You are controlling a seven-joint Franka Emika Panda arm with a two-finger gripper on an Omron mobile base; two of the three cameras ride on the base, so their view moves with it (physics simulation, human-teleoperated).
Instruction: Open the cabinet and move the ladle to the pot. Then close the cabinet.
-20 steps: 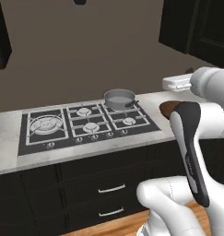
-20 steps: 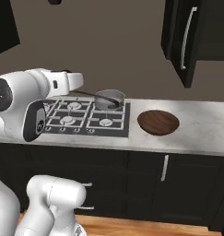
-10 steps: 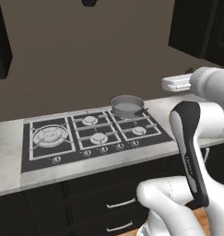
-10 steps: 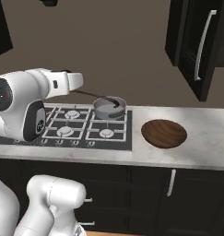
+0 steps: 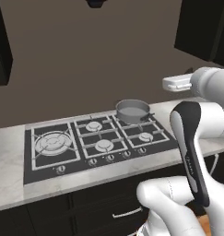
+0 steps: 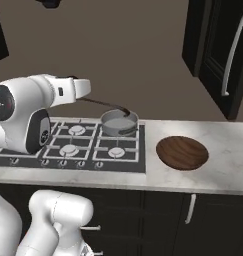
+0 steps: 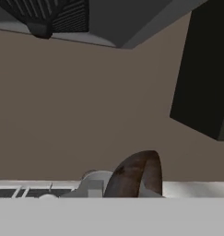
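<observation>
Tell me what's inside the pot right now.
From the left base view the pot looks empty, bare grey metal. From the right, the ladle scoop hangs at its rim; whether it dips inside I cannot tell.

i see the grey pot [image 5: 132, 110] on the hob's [image 5: 97, 143] rear right burner, handle pointing right.

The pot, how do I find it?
Look at the black stove set in the pale counter. On its back right burner sits the pot, round, shallow and grey metal. The wide dish beside the stove is brown wood, lying flat on the counter.
</observation>
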